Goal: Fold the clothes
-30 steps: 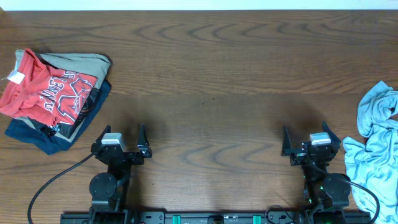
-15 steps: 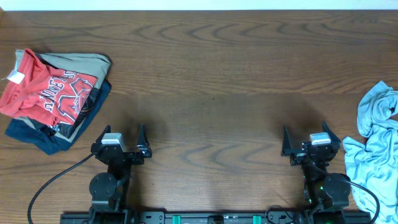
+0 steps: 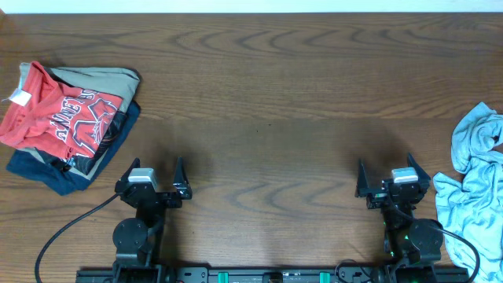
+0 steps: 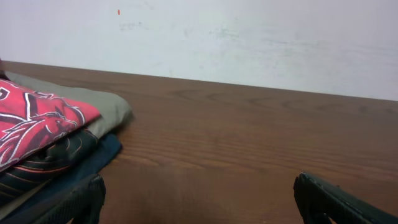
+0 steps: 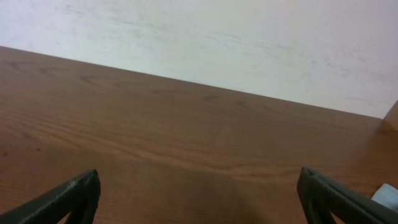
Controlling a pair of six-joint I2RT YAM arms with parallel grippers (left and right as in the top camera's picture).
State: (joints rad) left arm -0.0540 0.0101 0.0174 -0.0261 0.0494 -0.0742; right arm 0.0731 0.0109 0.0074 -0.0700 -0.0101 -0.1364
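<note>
Left fingers spread; red T-shirt lies well apart leftward.

Right gripper: fingers spread wide, nothing between them.
Table: brown wood grain.
Wall: white, faintly scuffed, behind the table.
Pale blue fabric: sliver, lower right edge.
</note>
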